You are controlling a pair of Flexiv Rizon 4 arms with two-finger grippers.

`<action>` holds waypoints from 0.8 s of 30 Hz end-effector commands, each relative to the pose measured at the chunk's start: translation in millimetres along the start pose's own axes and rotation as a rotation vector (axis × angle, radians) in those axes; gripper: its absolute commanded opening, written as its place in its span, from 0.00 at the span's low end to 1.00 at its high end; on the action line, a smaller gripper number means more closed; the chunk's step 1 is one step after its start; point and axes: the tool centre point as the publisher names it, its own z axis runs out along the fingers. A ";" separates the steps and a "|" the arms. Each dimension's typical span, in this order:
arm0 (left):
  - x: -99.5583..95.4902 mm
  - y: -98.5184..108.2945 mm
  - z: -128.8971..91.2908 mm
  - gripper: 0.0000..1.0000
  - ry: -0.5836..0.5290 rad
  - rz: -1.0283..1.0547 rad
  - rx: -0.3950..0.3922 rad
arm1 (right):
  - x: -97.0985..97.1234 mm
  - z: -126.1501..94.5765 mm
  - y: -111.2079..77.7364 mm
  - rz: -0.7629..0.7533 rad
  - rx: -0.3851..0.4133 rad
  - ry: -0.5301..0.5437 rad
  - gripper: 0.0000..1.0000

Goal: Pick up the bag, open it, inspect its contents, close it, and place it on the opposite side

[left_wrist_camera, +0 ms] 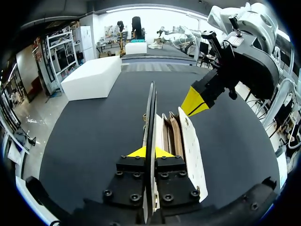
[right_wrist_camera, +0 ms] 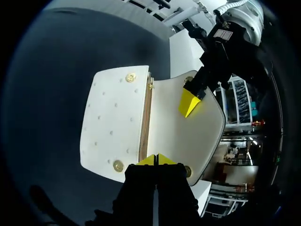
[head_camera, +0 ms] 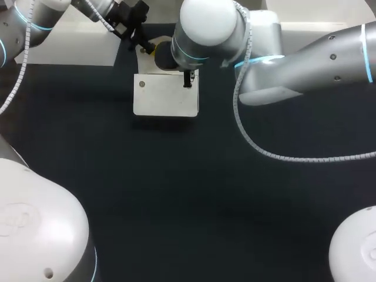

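Small white leather-look handbag w/ gold snap studs (head_camera: 166, 97) sits on the dark cloth table (head_camera: 176, 194), right under both grippers.

L gripper (left_wrist_camera: 150, 153) is clenched on the bag's front flap (left_wrist_camera: 151, 108). The flap runs edge-on between its yellow tips & on ahead of them, held apart from the body. Just beside that gripper the mouth gapes: brown inner pockets (left_wrist_camera: 171, 134), then the white outer wall (left_wrist_camera: 190, 146).

R gripper (right_wrist_camera: 156, 160) has its tips pressed together at the bag's edge by the brown seam. Can't tell whether anything thin is nipped btw them. Ahead of it, the L gripper's yellow tip rests on the flap.

Handling (my read):
- Light, prob. near empty.
- Walls hold shape like board; flap likely bends only at its hinge.
- Smooth finish looks slippery, so pinch thin edges, not broad faces.
- Flap rim is the best hold for opening/closing.
- For the carry, take the body's top edge near the hinge so it won't swing.
- Snaps prob. need a firm press to shut.
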 end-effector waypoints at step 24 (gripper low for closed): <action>-1.8 6.7 -8.3 0.00 -0.031 -0.008 0.033 | -9.7 45.3 11.6 -0.042 -0.006 0.181 0.00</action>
